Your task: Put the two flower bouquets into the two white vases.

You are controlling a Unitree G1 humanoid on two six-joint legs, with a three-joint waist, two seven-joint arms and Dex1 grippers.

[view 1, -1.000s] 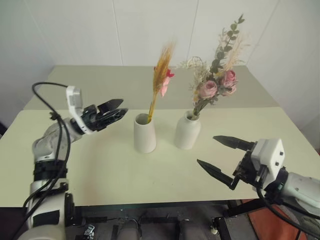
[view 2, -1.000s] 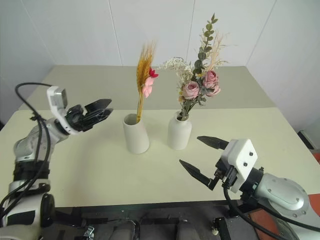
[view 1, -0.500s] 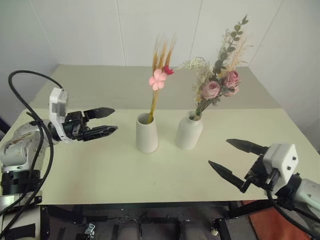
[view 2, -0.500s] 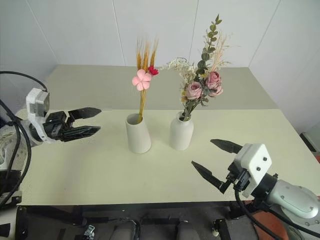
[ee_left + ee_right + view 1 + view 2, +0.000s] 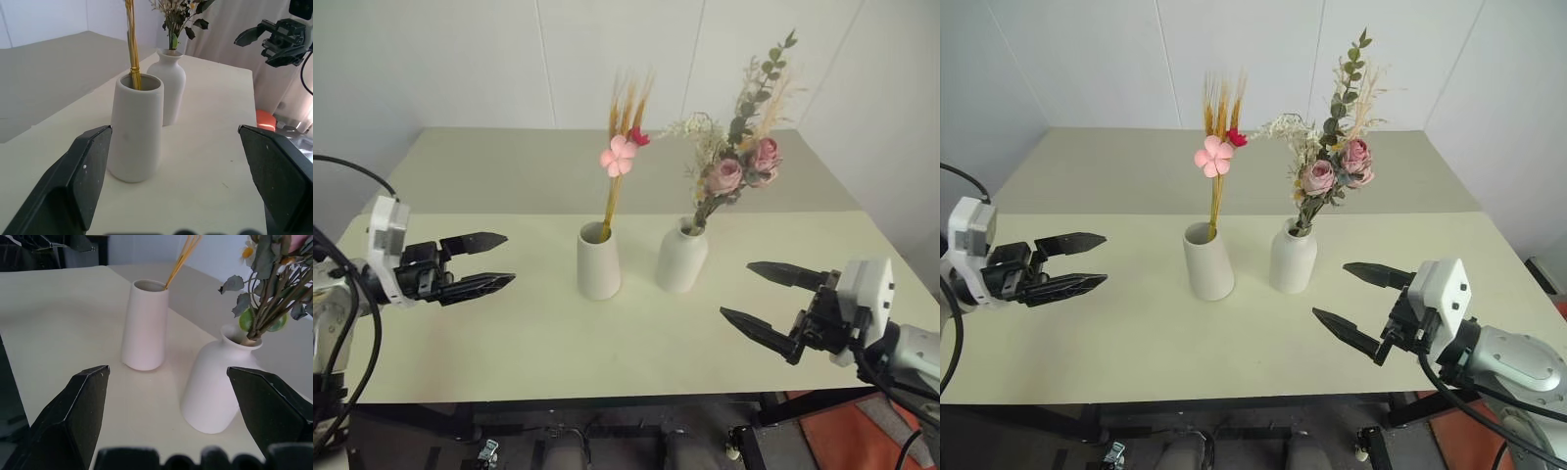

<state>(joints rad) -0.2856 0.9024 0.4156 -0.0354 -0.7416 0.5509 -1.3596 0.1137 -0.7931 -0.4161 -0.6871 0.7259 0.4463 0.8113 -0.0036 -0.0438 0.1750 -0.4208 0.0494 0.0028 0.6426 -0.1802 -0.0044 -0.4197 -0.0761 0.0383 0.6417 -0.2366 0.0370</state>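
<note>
Two white vases stand side by side at the table's middle. The tapered vase (image 5: 598, 267) holds the slim bouquet of yellow stalks with a pink flower (image 5: 620, 166). Next to it, the narrow-necked vase (image 5: 682, 260) holds the bouquet of pink roses, grasses and green stems (image 5: 736, 166). My left gripper (image 5: 509, 258) hovers open and empty, well to the left of the tapered vase (image 5: 136, 147) and pointing at it. My right gripper (image 5: 735, 290) hovers open and empty to the right of the narrow-necked vase (image 5: 217, 382), nearer the front edge.
The pale table (image 5: 558, 343) runs wide around the vases, and a second surface (image 5: 509, 166) lies behind it against the white wall. An orange-red object (image 5: 822, 431) sits on the floor at the lower right.
My left gripper has drawn back to the left, away from the tapered vase. The yellow stalks have swung a little and now stand steadier. My right gripper has barely moved.
</note>
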